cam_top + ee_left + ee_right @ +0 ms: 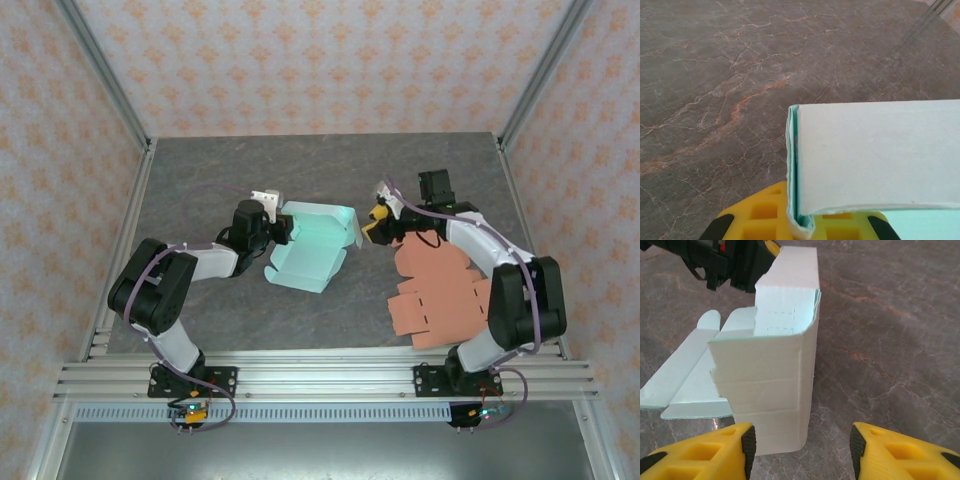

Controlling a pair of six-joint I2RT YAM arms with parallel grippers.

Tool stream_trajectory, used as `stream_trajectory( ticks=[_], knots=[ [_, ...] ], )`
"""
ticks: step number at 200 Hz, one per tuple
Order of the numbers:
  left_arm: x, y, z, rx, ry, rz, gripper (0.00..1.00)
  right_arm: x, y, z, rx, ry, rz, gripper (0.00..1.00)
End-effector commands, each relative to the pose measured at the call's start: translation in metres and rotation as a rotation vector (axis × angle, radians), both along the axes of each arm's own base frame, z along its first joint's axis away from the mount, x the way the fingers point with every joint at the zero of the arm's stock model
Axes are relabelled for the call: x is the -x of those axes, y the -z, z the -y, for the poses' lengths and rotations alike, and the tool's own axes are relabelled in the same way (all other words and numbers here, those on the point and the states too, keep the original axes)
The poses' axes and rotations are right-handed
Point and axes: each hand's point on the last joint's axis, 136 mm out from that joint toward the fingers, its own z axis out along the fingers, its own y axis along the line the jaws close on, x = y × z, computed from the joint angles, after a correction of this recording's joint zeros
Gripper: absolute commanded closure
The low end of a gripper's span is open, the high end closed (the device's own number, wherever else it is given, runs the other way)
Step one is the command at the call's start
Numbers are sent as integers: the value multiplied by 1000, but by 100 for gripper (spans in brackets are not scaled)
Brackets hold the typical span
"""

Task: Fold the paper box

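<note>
**Mint box half-erected, mid-table**

Pale mint-green thin-card paper box (312, 250) sits mid-table, partly erected, loose flaps lying flat at its near side. Judged light, springy and easily creased; best pinched at a wall edge beside a fold. The left gripper (800, 222) is clamped on the left wall's edge. The right gripper (802, 440) stands about half open just before the right end wall, holding nothing.

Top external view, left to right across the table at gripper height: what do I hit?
left gripper, shut on the box wall → mint-green partly folded paper box → right gripper, jaws open → flat salmon-orange cardboard box blank
</note>
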Motion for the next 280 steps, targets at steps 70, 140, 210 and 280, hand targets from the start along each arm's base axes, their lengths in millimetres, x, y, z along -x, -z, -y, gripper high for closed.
stream_trajectory(
  ticks=[70, 140, 210, 280],
  knots=[
    [-6, -12, 7, -26, 28, 40, 100, -16, -3, -58, -42, -40, 109, 63],
    [1, -15, -10, -168, -173, 83, 100, -53, 14, -78, -61, 376, 256, 61],
    [12, -19, -15, -226, -330, 126, 100, -88, 25, -66, -50, 737, 316, 73],
    [13, -17, -1, -141, -343, 42, 100, -109, 30, -56, -16, 1010, 395, 83]
  ],
)
